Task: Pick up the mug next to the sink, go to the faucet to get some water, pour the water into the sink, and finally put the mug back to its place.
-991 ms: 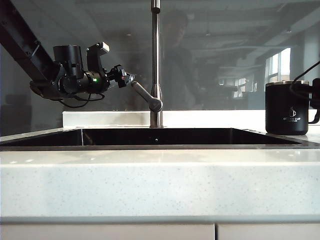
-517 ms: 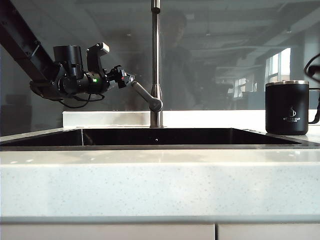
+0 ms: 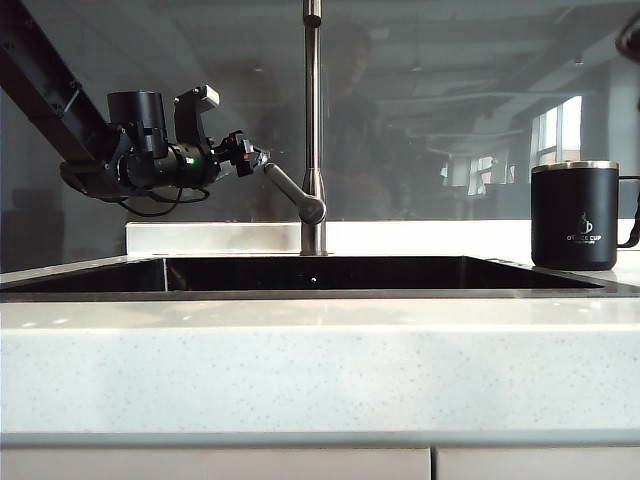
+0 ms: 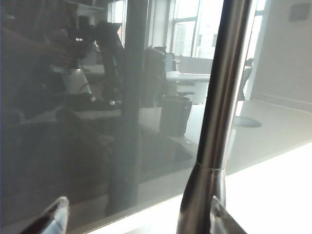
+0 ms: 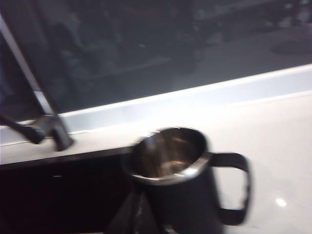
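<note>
1. Exterior view. The mug (image 3: 574, 216) stands upright on the counter (image 3: 320, 370) at the right end of the sink (image 3: 310, 275), its handle turned away from the basin. The faucet (image 3: 313, 125) rises behind the middle of the sink, its lever (image 3: 292, 192) slanting up toward the left gripper (image 3: 252, 156). That gripper hangs level at the lever's tip, jaws apart and empty, with the lever end at or between its fingertips; contact cannot be judged. The right gripper is not visible here. The mug lies well to the right of the faucet, far from the left arm, so the right arm is judged the nearer one.

2. Left wrist view. The faucet pipe (image 4: 222, 107) fills the near field, upright. Two pale fingertips (image 4: 56, 217) show at the lower edge, spread wide, the pipe's base close beside one of them. Nothing is held. A mug-like shape in the dark glass is only a reflection.

3. Right wrist view. The mug (image 5: 187, 185) sits below and ahead of the camera, blurred, mouth open upward, apparently empty inside. Its handle (image 5: 236, 187) points away from the sink (image 5: 58, 195) and faucet (image 5: 41, 109). The right gripper's fingers show dark and blurred at the lower edge; it is closed and holds nothing visible. Judged from the mug's resting place, the task looks complete or nearly so.
</note>
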